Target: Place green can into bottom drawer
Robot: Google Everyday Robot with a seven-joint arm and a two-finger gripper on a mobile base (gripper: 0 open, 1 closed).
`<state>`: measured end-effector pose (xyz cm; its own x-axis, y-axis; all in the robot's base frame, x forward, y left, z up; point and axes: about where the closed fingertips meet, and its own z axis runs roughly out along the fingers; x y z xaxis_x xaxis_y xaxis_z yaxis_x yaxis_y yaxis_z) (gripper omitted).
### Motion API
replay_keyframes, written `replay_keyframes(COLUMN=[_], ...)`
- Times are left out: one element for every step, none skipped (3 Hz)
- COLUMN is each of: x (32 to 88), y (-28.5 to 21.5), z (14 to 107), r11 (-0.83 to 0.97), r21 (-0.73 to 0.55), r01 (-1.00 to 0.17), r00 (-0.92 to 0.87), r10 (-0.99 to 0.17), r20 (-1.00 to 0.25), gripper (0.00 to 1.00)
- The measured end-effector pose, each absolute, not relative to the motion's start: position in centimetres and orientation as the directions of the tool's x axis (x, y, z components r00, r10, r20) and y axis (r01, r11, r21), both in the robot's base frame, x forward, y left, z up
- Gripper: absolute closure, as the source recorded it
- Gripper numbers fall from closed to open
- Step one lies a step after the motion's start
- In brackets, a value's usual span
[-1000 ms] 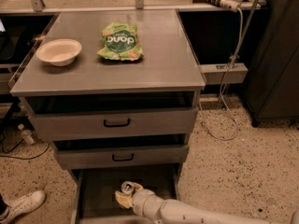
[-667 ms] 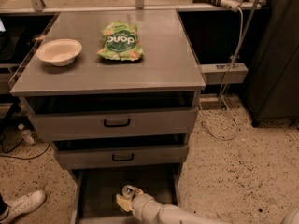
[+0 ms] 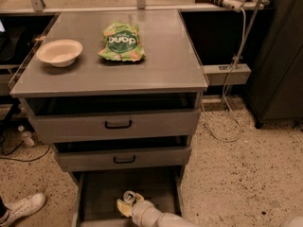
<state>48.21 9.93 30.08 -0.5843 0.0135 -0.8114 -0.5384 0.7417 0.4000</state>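
Observation:
The bottom drawer (image 3: 102,193) of the grey cabinet is pulled open at the lower edge of the camera view. My gripper (image 3: 126,205) reaches into it from the lower right on a white arm (image 3: 154,217). Its yellowish fingers (image 3: 121,207) are closed around the green can (image 3: 129,196). Only the can's silver top shows, upright and low over the drawer floor, near the middle front. The can's sides are hidden by the fingers.
A green snack bag (image 3: 121,42) and a white bowl (image 3: 59,52) lie on the cabinet top. Two upper drawers with black handles (image 3: 118,124) sit slightly open above. A white shoe (image 3: 23,207) is on the floor at left. Cables (image 3: 222,126) and a dark cabinet (image 3: 279,56) stand at right.
The arm has shifted a little left, and the can has come slightly toward the drawer's front and lower in the drawer. The grip on the can looks the same.

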Motion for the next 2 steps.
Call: replay_keyframes(x=[49.4, 50.4], y=[9.7, 9.4], z=[26.4, 23.9], r11=[0.798, 0.831], r21=[0.381, 0.363], r01=[-0.468, -0.423], r00=[-0.566, -0.545], r10=[0.06, 0.086], r20=[-0.822, -0.834], gripper=[1.0, 1.0])
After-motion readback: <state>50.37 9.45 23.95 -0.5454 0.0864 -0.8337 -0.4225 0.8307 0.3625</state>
